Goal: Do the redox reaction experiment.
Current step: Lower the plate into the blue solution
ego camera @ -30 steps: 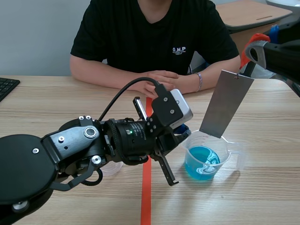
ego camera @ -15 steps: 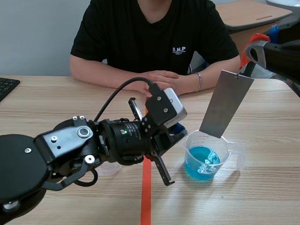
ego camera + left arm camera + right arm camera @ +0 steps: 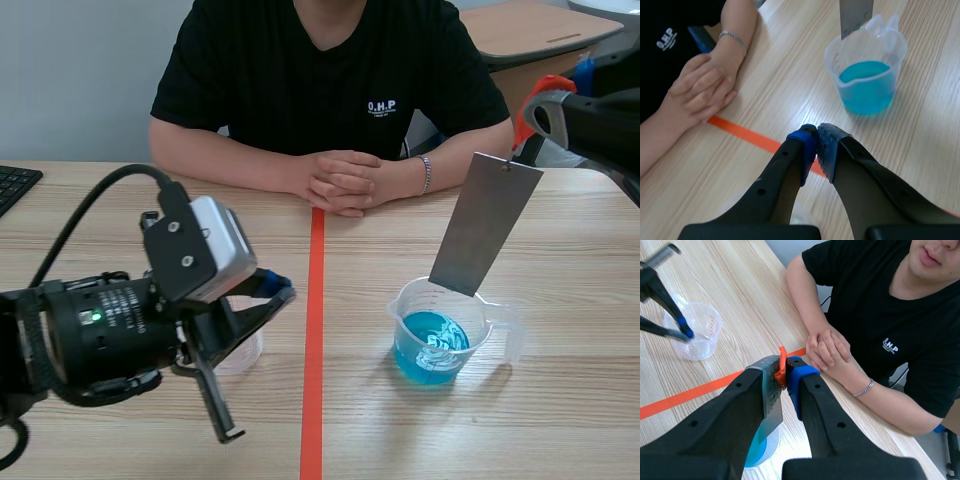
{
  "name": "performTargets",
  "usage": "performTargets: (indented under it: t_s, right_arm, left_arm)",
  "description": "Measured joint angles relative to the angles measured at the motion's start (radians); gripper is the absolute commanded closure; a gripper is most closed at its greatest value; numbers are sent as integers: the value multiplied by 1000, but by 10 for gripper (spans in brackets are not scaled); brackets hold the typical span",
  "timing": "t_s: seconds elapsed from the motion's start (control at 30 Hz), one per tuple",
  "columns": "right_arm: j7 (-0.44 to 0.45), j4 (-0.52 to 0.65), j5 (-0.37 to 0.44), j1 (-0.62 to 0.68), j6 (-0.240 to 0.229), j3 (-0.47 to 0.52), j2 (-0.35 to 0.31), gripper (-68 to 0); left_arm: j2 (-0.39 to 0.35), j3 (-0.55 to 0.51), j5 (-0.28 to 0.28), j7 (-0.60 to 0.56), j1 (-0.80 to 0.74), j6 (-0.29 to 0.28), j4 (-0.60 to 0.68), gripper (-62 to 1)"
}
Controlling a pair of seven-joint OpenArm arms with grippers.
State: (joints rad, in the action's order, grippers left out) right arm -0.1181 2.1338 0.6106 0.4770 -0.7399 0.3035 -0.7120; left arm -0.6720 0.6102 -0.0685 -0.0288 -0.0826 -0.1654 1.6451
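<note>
Wooden surface (image 3: 560,430) carries the blue-filled beaker (image 3: 440,335) at centre right, the right gripper (image 3: 786,371) pinching the metal plate (image 3: 485,222) over its rim, so a straight downward dip seems next, while the left gripper (image 3: 816,145) sits pressed together, empty.

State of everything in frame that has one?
beaker: upright, part full of blue liquid
metal plate: hanging tilted, lower edge at beaker rim, above the liquid
clear cup: upright, empty
left gripper: shut, holding nothing
right gripper: shut on metal plate
person's hands: clasped
</note>
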Motion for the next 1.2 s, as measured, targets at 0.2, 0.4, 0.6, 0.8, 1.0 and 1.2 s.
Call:
performTargets:
  t_s: [0.2, 0.4, 0.6, 0.8, 1.0, 1.2]
  right_arm:
    - [0, -3, -21, 0, 0, -45, 0, -15]
    - [37, -48, -90, 0, 0, -84, 0, -15]
    - [135, -124, -185, 0, 0, -138, 0, -15]
    - [214, -210, -289, -48, 0, -229, 3, -15]
    - [311, -315, -399, -103, 0, -323, 3, -15]
    - [408, -388, -494, -142, 2, -368, 34, -15]
  left_arm:
    - [-93, -206, 0, -58, -250, 27, 59, -43]
    - [-95, -414, -8, -60, -491, 106, 59, -43]
    - [-28, -616, -49, -74, -717, 129, 58, -43]
    - [93, -725, -49, -68, -869, 189, 58, -43]
    - [205, -733, -49, -35, -949, 200, 48, -43]
    - [262, -732, -49, -19, -970, 203, 32, -43]
